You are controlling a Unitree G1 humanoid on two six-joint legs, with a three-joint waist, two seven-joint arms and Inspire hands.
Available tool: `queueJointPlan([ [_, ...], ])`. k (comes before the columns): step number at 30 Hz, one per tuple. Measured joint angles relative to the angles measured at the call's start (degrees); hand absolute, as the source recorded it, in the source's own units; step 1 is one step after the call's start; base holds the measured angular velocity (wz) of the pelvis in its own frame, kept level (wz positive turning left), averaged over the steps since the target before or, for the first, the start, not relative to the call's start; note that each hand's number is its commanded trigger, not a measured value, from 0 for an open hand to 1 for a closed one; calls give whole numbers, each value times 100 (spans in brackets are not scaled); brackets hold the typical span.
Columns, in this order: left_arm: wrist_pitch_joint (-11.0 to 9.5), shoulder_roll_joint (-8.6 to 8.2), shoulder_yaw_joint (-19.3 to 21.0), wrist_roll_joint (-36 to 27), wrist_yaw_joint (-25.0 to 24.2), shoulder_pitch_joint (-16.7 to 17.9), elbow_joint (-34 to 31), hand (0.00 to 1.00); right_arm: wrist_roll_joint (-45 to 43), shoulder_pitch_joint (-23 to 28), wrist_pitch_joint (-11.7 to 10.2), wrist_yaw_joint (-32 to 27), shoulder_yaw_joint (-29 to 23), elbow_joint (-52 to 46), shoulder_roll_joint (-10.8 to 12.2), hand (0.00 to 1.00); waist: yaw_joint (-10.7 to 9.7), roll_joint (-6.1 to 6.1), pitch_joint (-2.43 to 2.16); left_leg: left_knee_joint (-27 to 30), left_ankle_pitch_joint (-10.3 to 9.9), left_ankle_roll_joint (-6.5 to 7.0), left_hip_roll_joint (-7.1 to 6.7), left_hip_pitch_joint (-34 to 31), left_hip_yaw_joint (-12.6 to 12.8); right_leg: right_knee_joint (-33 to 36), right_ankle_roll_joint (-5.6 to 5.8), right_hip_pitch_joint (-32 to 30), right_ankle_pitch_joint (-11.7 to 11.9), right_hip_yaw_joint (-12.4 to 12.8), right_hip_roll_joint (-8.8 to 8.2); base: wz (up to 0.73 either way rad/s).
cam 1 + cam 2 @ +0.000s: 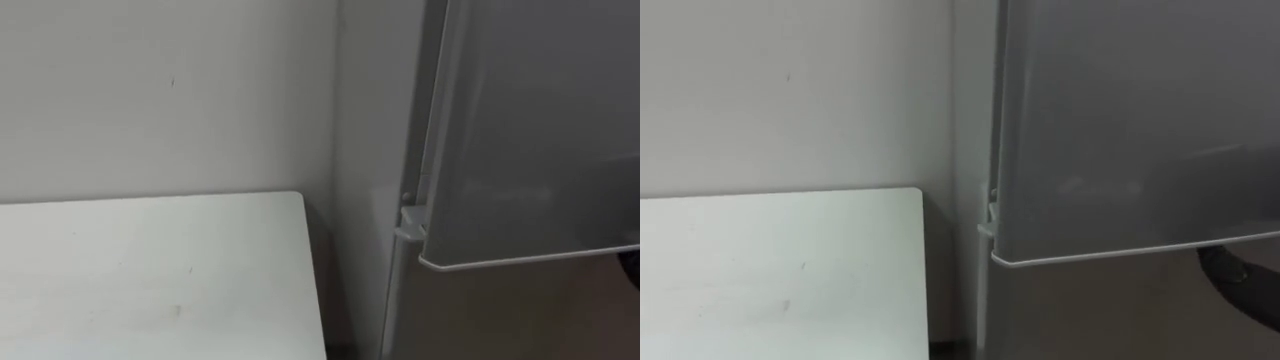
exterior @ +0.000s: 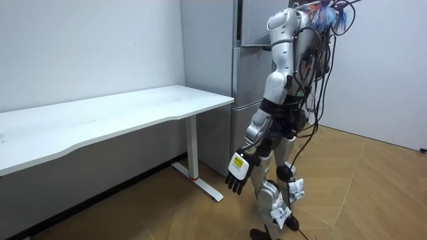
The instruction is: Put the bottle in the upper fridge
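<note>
**Robot standing at the fridge, beside the worktop**

The robot stands upright on a wooden floor (image 2: 360,193), facing the fridge (image 2: 248,87), with the end of the white worktop (image 1: 150,280) on its left. In the room view its left arm hangs straight down at its side. The left robot hand (image 2: 238,175) is level with the thigh, fingers loosely apart and pointing at the floor, and it holds nothing.

In the eye views the far right corner of the worktop lies at the lower left, its surface bare. A narrow dark gap separates it from the grey side of the fridge.

To the right is the fridge's upper door (image 1: 540,130), carried on a hinge (image 1: 408,222) at its left lower corner. The door's pale lower edge runs across to the views' right side.

Just under that edge, at the lower right, a dark shape (image 1: 1240,280) comes in from the side of the robot's right arm. It cannot be told whether this is the right robot hand, or how its fingers are set.

It cannot be told where the bottle is.

Behind the worktop and the fridge rises a plain pale wall (image 1: 150,90).
</note>
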Motion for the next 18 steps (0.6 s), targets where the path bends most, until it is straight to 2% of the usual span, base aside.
queueJointPlan([
  [5, -7, -1, -6, -1, 0, 3, 10, 0, -22, -9, 4, 10, 132, -1, 0, 0, 27, 10, -10, 20, 4, -5, 11, 18, 26, 28, -7, 2, 4, 36, 12, -3],
  [8, -7, -1, -6, -2, -2, 13, 23, 0, -146, -54, 86, 79, 172, -1, 0, 0, 50, -1, -7, 21, 6, -9, 21, 7, 62, 16, -14, 1, 8, 49, 15, -6],
  [13, -7, 3, -8, -3, -3, 2, 136, 0, -169, -104, 261, 100, 182, 0, 0, 0, 60, -85, -3, 73, 7, -9, 25, -3, 43, 9, -23, -6, 12, -7, -2, 1],
  [18, -3, 8, -10, -1, -14, 2, 192, 0, -174, -104, 342, 99, 186, 1, 25, 0, 105, -152, -5, 91, 7, -10, 37, -6, 39, 9, -38, -3, 22, -15, 5, 0],
])
